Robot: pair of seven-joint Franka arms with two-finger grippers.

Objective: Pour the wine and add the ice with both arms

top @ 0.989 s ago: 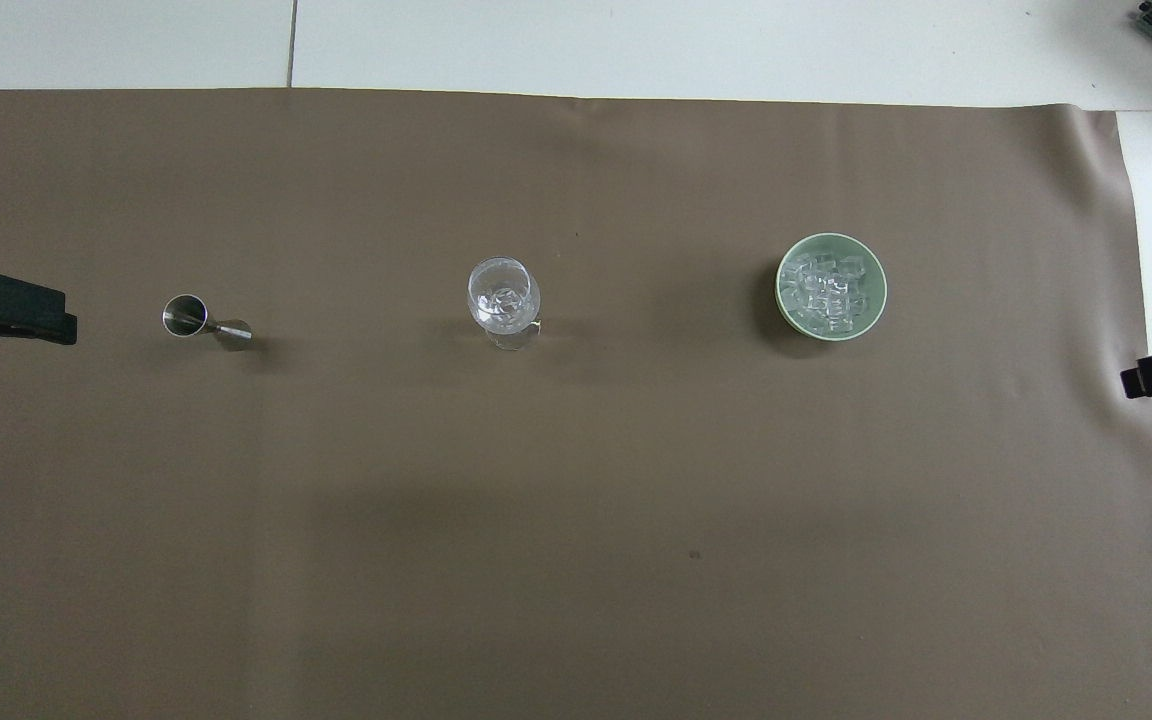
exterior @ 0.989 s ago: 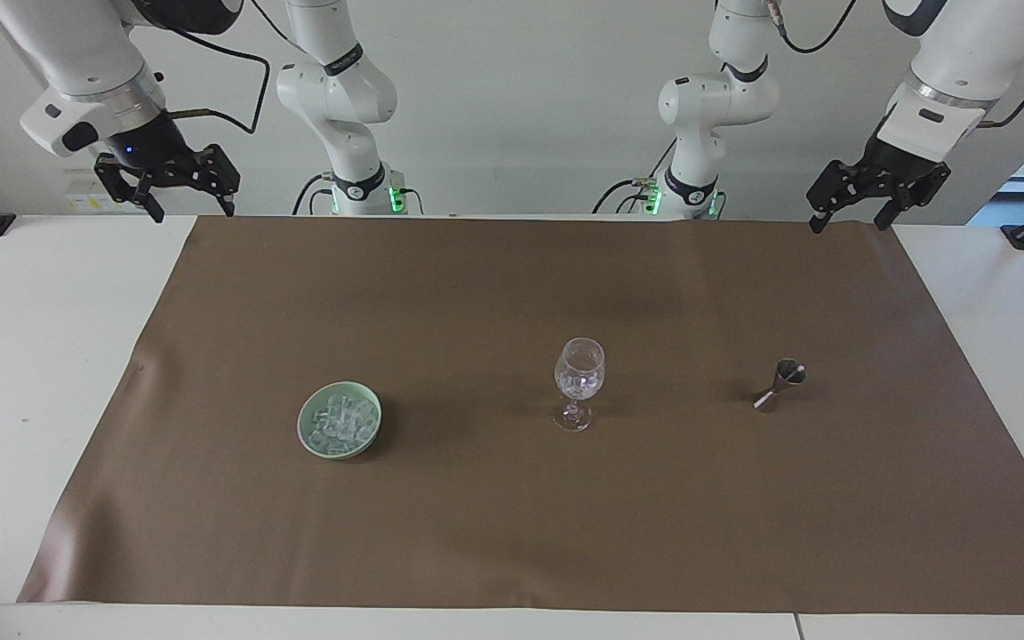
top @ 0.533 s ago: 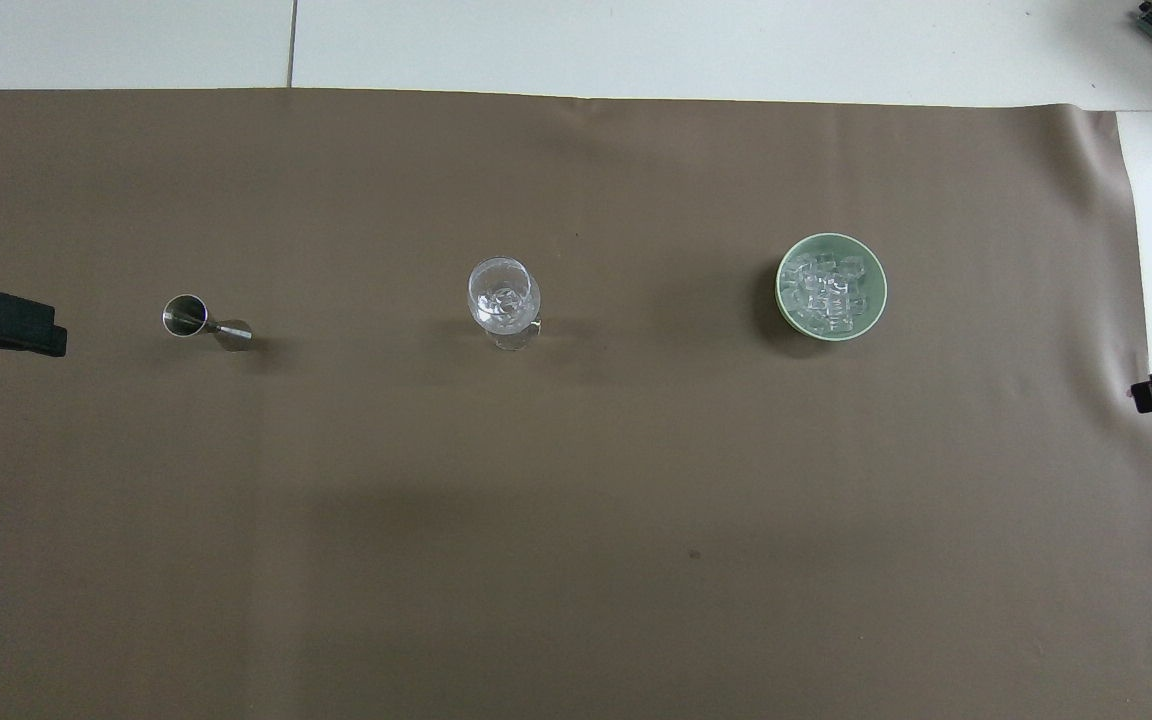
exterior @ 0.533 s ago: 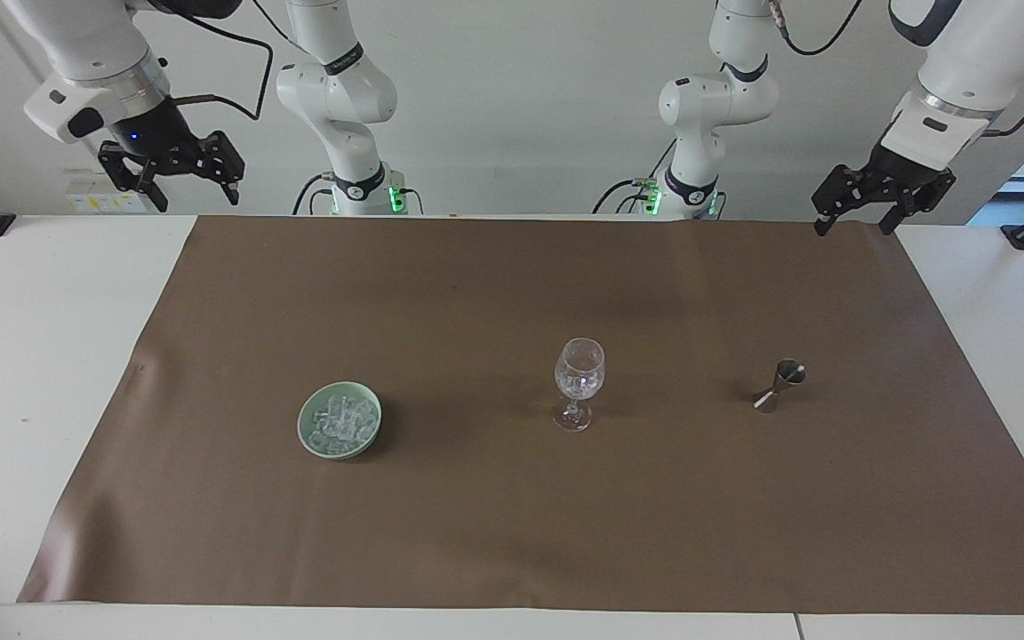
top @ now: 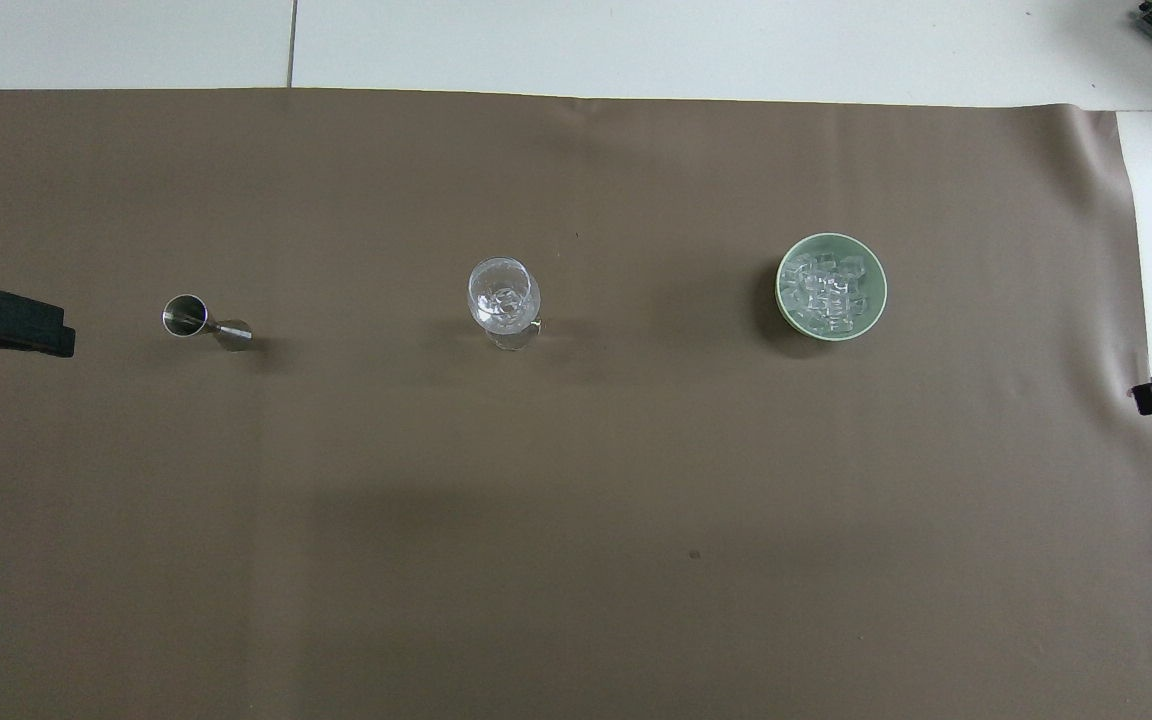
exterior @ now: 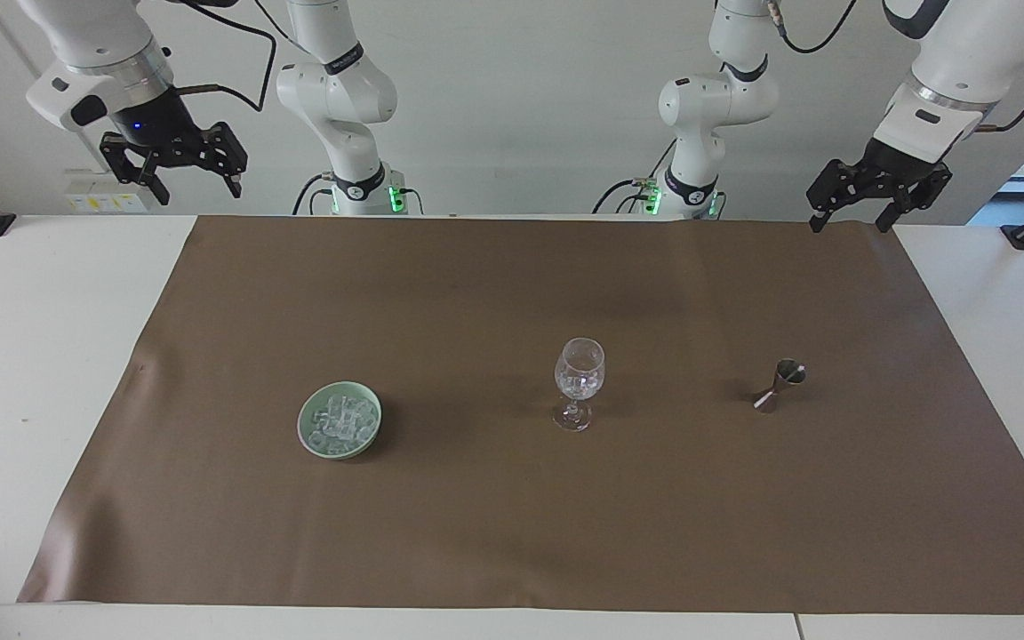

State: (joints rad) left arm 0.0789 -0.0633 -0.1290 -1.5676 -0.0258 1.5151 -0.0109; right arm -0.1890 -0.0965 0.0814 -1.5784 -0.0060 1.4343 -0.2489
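Both hands stayed up, R hand [exterior: 172, 175] & L hand [exterior: 863, 197] open, empty; overhead shows only tips.

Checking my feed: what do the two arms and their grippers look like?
Both arms are white and jointed, each with a silver wrist ring and loose black cables. The left gripper and right gripper are black, skeletal two-finger linkages. Green lights glow at both bases.

No readable text, labels, brands or numbers anywhere.
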